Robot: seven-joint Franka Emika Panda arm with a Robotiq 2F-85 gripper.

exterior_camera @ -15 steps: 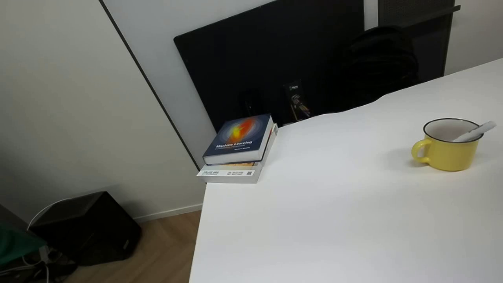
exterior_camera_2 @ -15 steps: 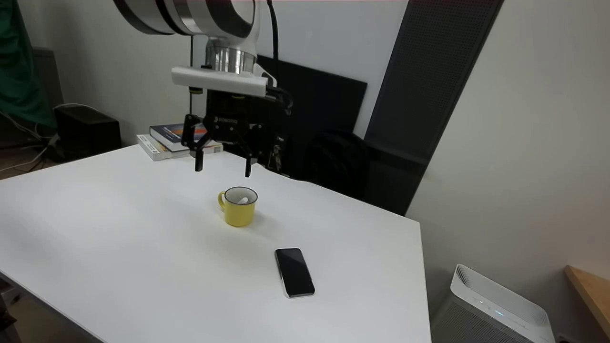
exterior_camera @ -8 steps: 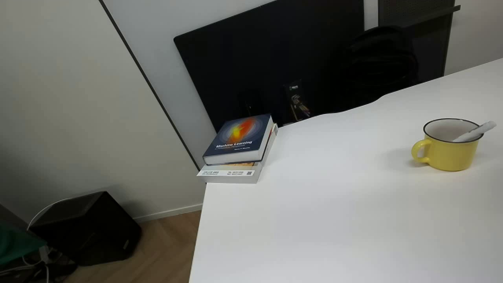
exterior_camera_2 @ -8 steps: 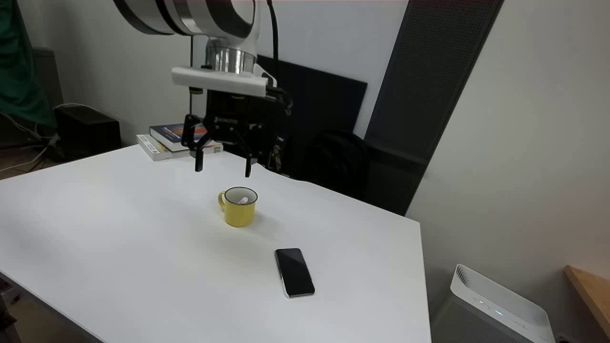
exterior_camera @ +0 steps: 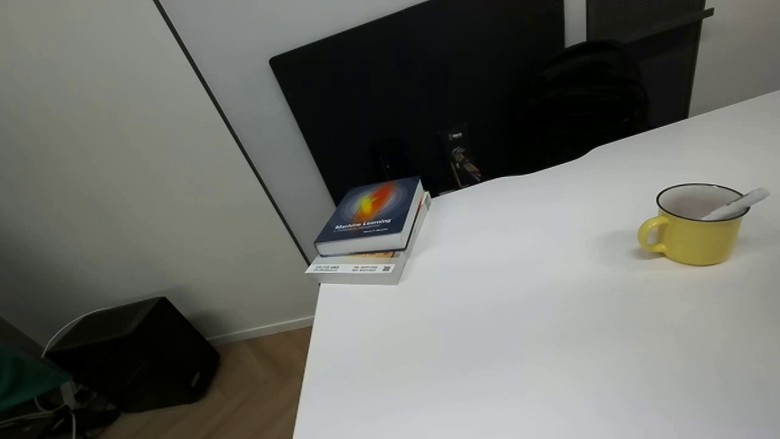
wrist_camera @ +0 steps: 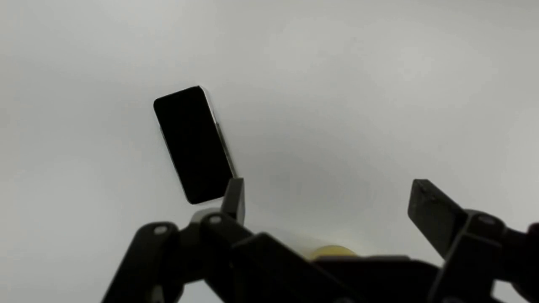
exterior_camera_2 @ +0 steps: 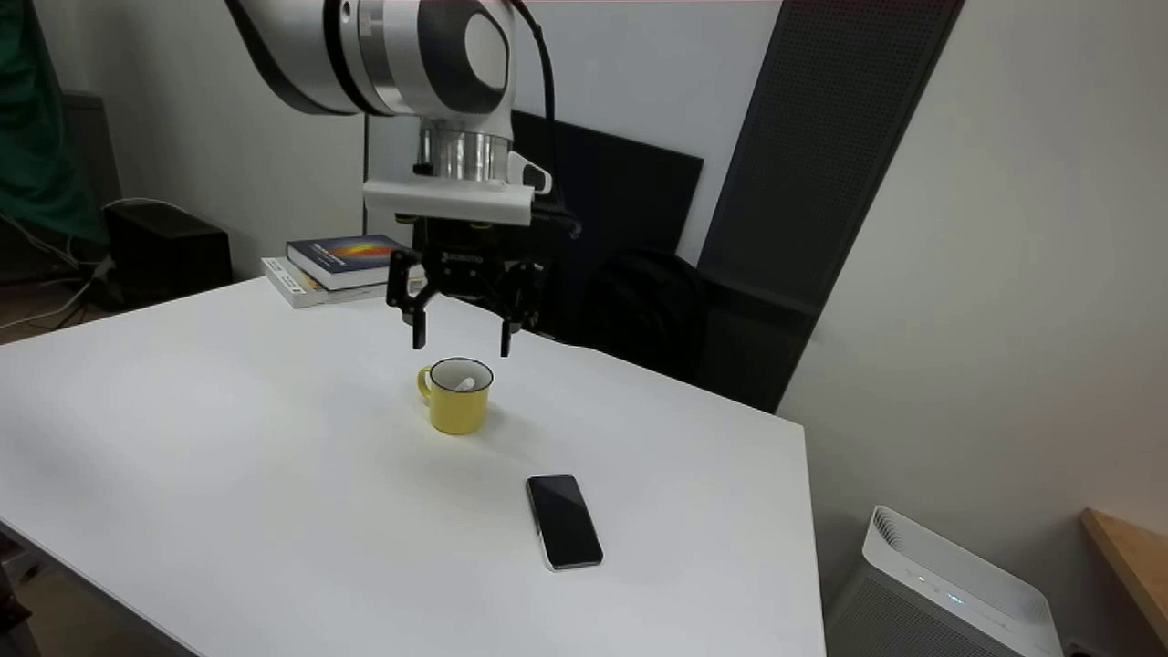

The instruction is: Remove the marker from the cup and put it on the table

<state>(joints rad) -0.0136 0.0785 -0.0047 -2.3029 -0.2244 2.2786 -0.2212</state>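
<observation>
The yellow cup [exterior_camera: 698, 241] stands upright on the white table [exterior_camera: 518, 341], and it also shows in an exterior view [exterior_camera_2: 458, 415]. The whitish marker [exterior_camera: 738, 204] leans in the cup, its upper end sticking out over the rim on the side away from the handle. Only a short part of the marker [exterior_camera_2: 466, 384] shows inside the cup in an exterior view; no blue end is visible. My gripper [exterior_camera_2: 462, 349] is open and empty. In the wrist view, the open fingers [wrist_camera: 328, 198] frame bare table; only a yellow edge of the cup [wrist_camera: 332, 251] shows, the marker hidden.
A black phone [exterior_camera_2: 565, 521] lies on the table near the cup, also in the wrist view [wrist_camera: 193, 145]. Stacked books [exterior_camera: 368, 219] sit at a table corner. A black panel [exterior_camera: 420, 91] stands behind the table. A white appliance [exterior_camera_2: 949, 584] stands beside it.
In an exterior view, the arm and open gripper have moved down and to the right over the last half second. The cup, marker and phone have not moved.
</observation>
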